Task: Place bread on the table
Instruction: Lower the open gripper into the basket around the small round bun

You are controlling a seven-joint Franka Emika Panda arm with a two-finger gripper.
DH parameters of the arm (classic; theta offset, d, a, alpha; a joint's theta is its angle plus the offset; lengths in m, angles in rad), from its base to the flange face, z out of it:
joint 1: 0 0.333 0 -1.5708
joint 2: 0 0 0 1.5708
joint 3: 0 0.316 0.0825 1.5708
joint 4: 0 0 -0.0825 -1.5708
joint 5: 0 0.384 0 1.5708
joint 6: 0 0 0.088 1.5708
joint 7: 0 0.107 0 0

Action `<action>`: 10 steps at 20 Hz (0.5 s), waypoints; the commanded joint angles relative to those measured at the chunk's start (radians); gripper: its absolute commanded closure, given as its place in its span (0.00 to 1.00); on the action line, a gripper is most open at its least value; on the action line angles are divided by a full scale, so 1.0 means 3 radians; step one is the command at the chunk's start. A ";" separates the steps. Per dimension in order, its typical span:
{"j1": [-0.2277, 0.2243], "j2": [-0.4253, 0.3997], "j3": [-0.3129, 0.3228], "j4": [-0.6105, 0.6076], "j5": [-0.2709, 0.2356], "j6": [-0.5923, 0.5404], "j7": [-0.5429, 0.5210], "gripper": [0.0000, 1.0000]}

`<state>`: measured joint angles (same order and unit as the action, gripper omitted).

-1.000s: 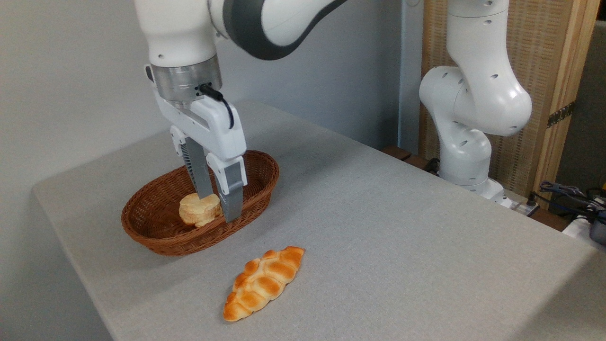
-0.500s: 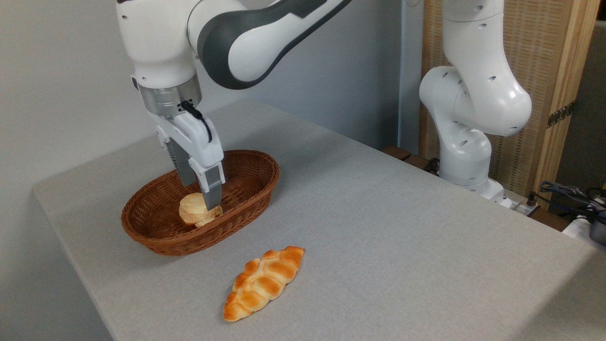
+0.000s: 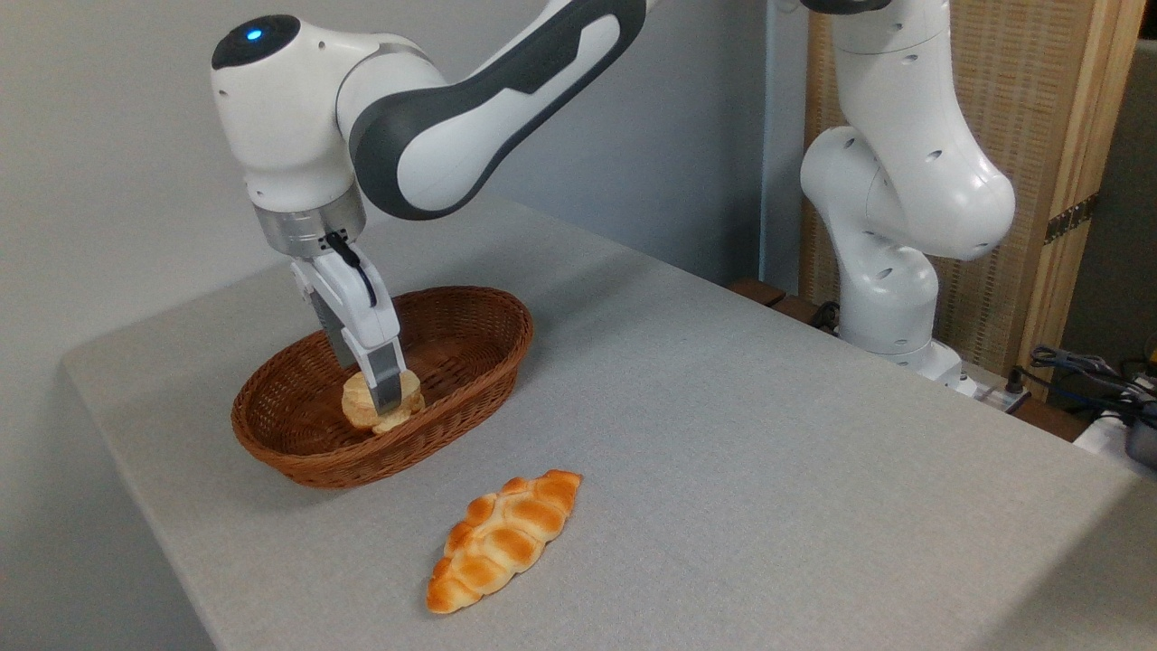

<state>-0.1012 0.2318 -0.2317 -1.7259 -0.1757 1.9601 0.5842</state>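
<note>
The bread (image 3: 357,403), a small round pale-beige bun, lies inside the brown wicker basket (image 3: 493,357) at the left of the grey table (image 3: 741,425). My gripper (image 3: 372,391) reaches down into the basket and straddles the bun. One finger stands in front of the bun and hides its middle; the other is behind it. The jaws still look apart, so I read the gripper as open around the bun. The bun rests on the basket floor.
A glossy braided loaf (image 3: 504,541) lies on the table in front of the basket. The arm's white base (image 3: 890,298) stands beyond the table's far right edge, with cables (image 3: 1085,371) beside it. A wall runs behind on the left.
The wrist has swung left and turned, so the fingers now line up front to back across the bun instead of beside it. The bun and the loaf have not moved.
</note>
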 commanded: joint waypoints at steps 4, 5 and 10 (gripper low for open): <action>-0.0056 0.0086 -0.0005 -0.0020 0.0079 0.0175 0.0016 0.00; -0.0056 0.0107 -0.0010 -0.0020 0.0155 0.0175 0.0011 0.00; -0.0112 0.0143 -0.0010 -0.0020 0.0177 0.0175 0.0011 0.00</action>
<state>-0.1166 0.2745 -0.2370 -1.7263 -0.1318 1.9932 0.5852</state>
